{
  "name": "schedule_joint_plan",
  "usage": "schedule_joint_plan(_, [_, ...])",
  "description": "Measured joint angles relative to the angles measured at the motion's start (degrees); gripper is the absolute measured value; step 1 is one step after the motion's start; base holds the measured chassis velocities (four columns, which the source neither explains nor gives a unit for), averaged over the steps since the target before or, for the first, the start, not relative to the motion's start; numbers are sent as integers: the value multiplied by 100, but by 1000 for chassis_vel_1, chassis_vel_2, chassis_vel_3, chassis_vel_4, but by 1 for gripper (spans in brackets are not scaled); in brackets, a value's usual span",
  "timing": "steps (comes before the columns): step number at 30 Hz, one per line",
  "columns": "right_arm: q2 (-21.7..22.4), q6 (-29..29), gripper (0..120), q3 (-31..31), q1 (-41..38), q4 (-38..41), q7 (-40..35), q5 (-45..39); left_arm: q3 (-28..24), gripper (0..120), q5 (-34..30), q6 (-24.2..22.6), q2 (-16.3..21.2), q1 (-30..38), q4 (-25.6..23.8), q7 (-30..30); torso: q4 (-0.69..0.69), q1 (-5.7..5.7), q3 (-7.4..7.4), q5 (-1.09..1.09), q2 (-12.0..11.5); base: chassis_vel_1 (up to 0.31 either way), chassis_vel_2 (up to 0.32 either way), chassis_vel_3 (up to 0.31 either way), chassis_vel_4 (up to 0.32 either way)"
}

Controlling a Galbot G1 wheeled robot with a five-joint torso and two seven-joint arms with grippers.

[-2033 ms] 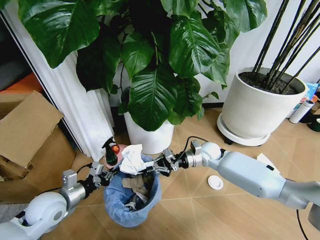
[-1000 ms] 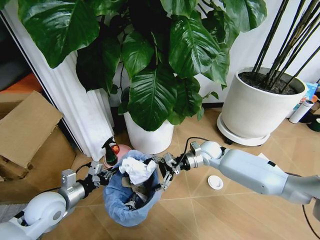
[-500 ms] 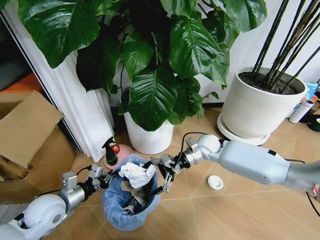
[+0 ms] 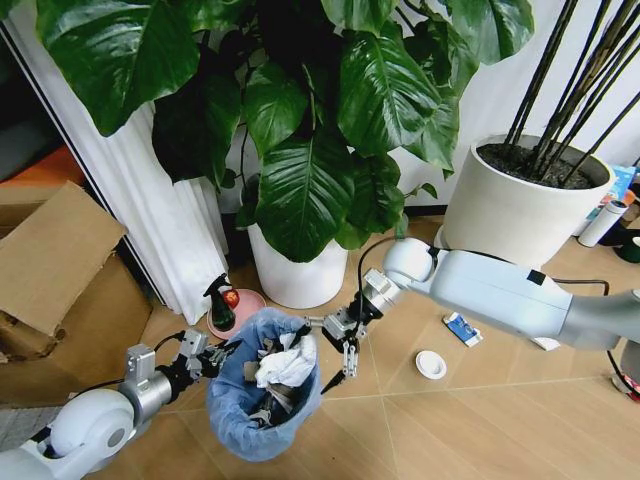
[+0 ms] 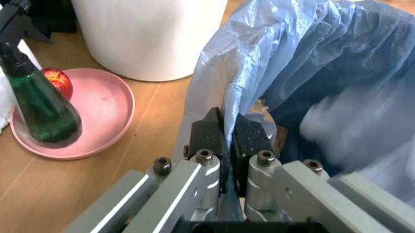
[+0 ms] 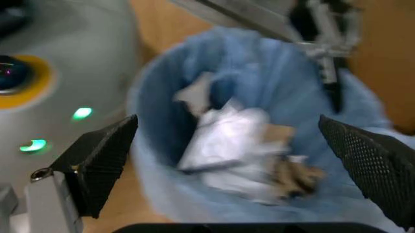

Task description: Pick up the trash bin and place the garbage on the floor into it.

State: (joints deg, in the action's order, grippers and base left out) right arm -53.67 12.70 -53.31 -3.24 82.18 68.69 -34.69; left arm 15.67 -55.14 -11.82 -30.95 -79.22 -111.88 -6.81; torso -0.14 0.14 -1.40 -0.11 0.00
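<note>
Bin (image 4: 262, 400): pinched in my left claw (image 5: 227, 141), paper (image 4: 283, 366) in; right claw (image 4: 338, 352) spread empty; disc (image 4: 431, 364), packet (image 4: 462, 328) outstanding.

Home living space, wooden floor (image 4: 400, 420), big leafy houseplant (image 4: 300, 110) in white pot (image 4: 300, 275), second large pot (image 4: 520, 215), cardboard box (image 4: 55, 270), spray bottle (image 4: 219, 305) on pink saucer (image 4: 240, 305)

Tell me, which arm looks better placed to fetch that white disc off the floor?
Probably the right gripper: its jaws are open over the trash bin. The left gripper is clamped on the trash bin.
</note>
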Motion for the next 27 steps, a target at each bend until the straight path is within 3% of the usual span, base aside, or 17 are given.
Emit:
schedule_joint_plan(9, [-34,47,100,203,223,-147,-396,11,-52,0,-46,-12,10,51,-2,22,0,0,0,0,0,0,0,0,0])
schedule_joint_plan(13, [113,-83,100,660,640,-276,-779,-515,-12,0,-43,-12,9,16,38,23,1,0,0,1,0,0,0,0,0])
schedule_joint_plan(15, [378,-382,100,1617,1432,-299,-1650,-1310,60,0,-75,-12,7,23,34,27,2,0,0,2,0,0,0,0,0])
schedule_joint_plan(16, [378,-382,100,1617,1432,-299,-1650,-1310,60,0,-75,-12,7,23,34,27,2,0,0,2,0,0,0,0,0])
schedule_joint_plan(19, [656,-600,100,2798,2622,-171,-2520,-1556,116,0,-129,-12,-13,85,24,48,-1,0,1,2,1,0,0,0,0])
schedule_joint_plan(20, [656,-600,100,2798,2622,-171,-2520,-1556,116,0,-129,-12,-13,85,24,48,-1,0,1,2,1,0,0,0,0])
schedule_joint_plan(21, [734,-680,100,3231,3115,-125,-2869,-1577,123,0,-132,-12,-26,100,24,53,-5,0,0,11,1,0,0,0,0])
schedule_joint_plan(23, [800,-836,100,4043,4046,13,-3811,-1656,130,0,-146,-17,-70,144,23,55,-5,0,1,-5,1,0,0,0,0])
schedule_joint_plan(24, [800,-836,100,4043,4046,13,-3811,-1656,130,0,-146,-17,-70,144,23,55,-5,0,1,-5,1,0,0,0,0])
schedule_joint_plan(27, [693,-936,100,4853,5157,138,-4852,-1721,142,0,-178,-22,-112,215,21,54,0,-1,1,7,1,0,0,0,0])
